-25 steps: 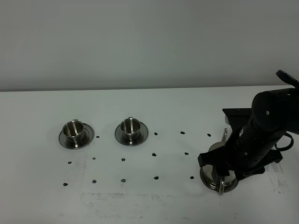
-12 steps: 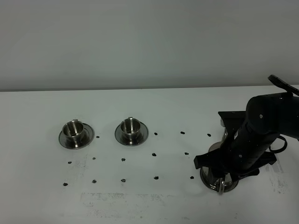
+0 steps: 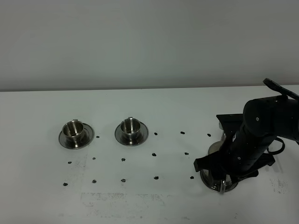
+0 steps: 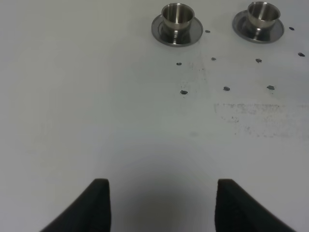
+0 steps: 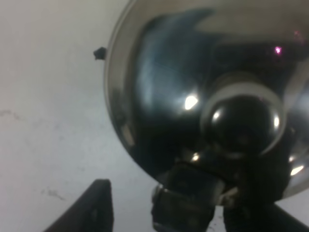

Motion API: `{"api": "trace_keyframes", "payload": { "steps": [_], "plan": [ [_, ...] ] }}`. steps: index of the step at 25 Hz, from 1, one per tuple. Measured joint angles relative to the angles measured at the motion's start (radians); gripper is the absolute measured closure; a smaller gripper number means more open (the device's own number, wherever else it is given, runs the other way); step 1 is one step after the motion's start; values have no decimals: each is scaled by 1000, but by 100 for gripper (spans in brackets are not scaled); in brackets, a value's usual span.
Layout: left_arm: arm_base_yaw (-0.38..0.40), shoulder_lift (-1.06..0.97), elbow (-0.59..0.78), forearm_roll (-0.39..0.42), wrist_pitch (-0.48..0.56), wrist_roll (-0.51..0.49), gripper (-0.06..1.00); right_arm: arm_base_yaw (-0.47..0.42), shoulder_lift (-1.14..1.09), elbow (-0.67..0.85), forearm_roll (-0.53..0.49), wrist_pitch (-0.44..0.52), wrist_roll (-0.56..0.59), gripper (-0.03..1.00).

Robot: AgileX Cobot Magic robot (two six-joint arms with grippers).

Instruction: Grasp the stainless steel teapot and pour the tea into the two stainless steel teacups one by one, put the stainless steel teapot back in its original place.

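The stainless steel teapot (image 3: 215, 149) stands at the table's right front, mostly hidden under my right arm. In the right wrist view its domed lid (image 5: 159, 96) and knob (image 5: 241, 116) fill the frame. My right gripper (image 3: 223, 180) (image 5: 174, 212) is open, with the teapot's loop handle (image 5: 186, 205) between its fingers and one finger (image 5: 99, 208) well off it. The two teacups (image 3: 74, 129) (image 3: 131, 127) stand on saucers at the left, and also show in the left wrist view (image 4: 177, 17) (image 4: 263, 13). My left gripper (image 4: 164, 208) is open and empty, low over bare table.
Small black marks (image 3: 155, 154) dot the white table between the cups and the teapot. A grey wall rises behind the table's far edge (image 3: 140, 88).
My right arm has shifted a little to the left and settled lower over the teapot. The cups and the teapot have not moved.
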Motion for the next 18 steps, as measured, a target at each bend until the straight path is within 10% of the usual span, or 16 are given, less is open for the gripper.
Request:
{"api": "trace_keyframes", "payload": {
  "steps": [18],
  "plan": [
    [0,0,0,0,0,0,41,-22,0,0,-56,9,-1,45]
  ]
}}
